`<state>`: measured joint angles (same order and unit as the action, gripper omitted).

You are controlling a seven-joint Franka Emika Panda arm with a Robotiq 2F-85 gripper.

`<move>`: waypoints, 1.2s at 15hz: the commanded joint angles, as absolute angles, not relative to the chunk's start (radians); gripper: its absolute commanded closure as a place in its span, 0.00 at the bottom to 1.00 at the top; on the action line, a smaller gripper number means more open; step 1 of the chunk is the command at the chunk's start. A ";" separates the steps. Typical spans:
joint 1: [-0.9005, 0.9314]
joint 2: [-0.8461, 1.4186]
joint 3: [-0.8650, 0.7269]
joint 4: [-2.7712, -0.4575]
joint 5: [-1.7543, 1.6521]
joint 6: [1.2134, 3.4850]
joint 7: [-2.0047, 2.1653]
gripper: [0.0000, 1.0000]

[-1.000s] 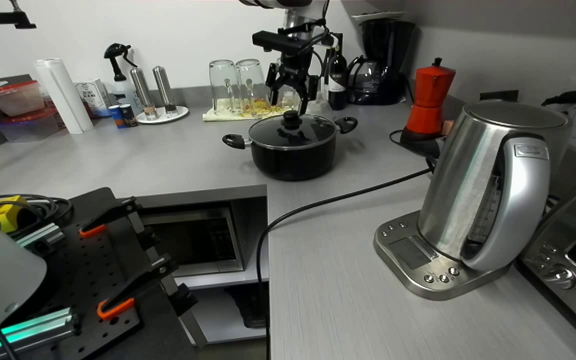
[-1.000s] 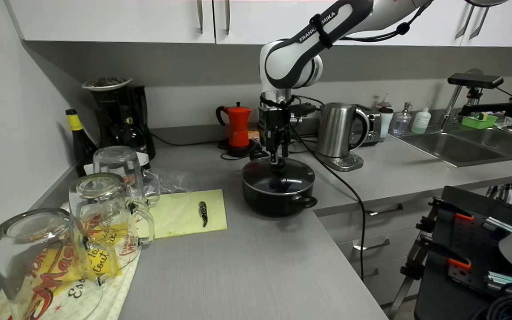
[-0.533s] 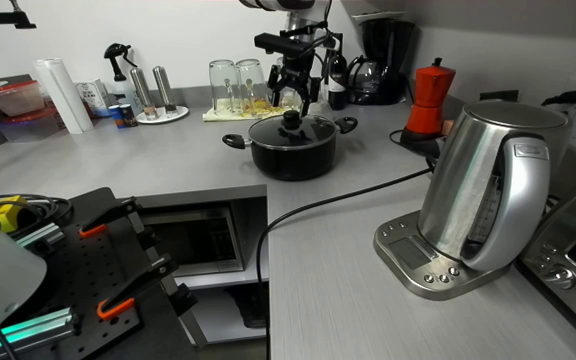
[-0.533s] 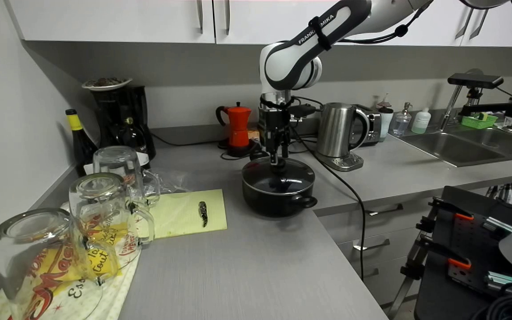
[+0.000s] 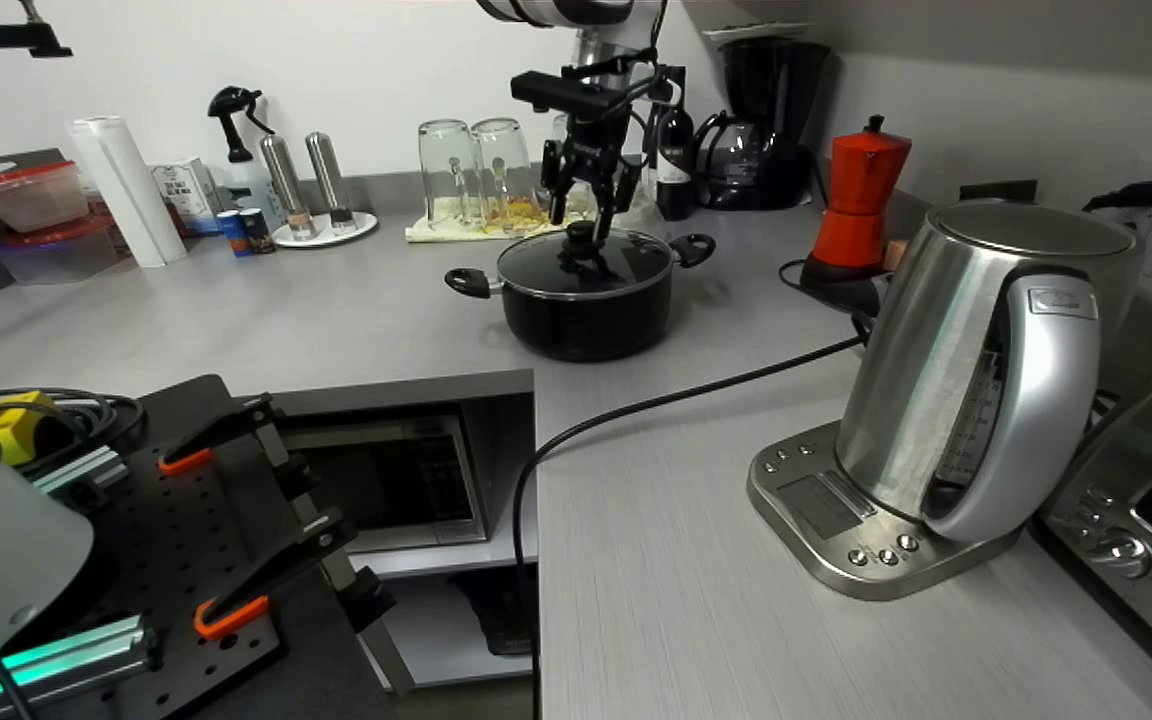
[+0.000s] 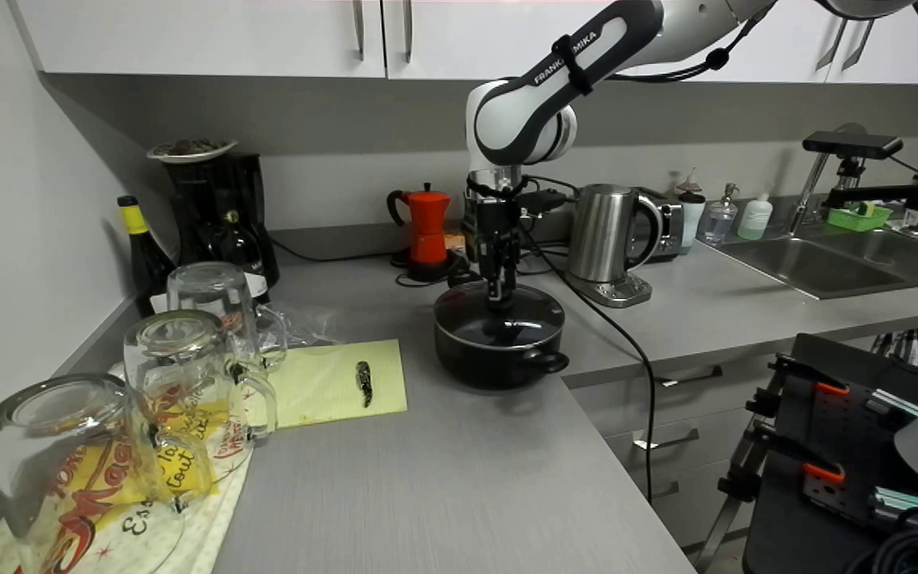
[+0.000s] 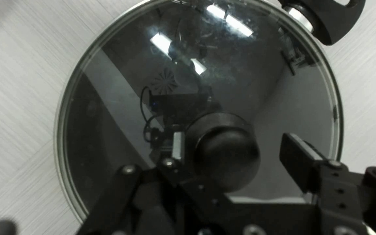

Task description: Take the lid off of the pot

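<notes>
The lid [image 5: 584, 277] sat on the black pot [image 5: 586, 328], on the worktop [image 5: 356, 320]. The 2 fingers [image 7: 298, 161] were parted wider than the lid's knob [image 7: 228, 156] between them, with a gap at 3 o'clock in the wrist view. In an exterior view, a red coffee maker [image 5: 856, 200] stood at the pot's 2 o'clock.

The bent arm [image 6: 524, 121] holds its fingers [image 7: 295, 159] parted, pointing down.
</notes>
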<state>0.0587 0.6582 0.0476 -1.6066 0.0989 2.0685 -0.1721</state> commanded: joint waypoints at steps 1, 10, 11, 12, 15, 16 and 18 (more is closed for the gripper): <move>0.049 0.675 0.060 -1.577 0.074 2.065 -0.171 0.56; 0.048 0.637 0.068 -1.599 0.074 2.063 -0.181 0.76; 0.050 0.626 0.070 -1.605 0.073 2.059 -0.180 0.76; 0.051 0.605 0.074 -1.617 0.072 2.056 -0.182 0.76; 0.057 0.558 0.085 -1.641 0.065 2.056 -0.184 0.76; 0.059 0.537 0.091 -1.653 0.065 2.055 -0.186 0.76; 0.062 0.498 0.103 -1.673 0.067 2.057 -0.194 0.76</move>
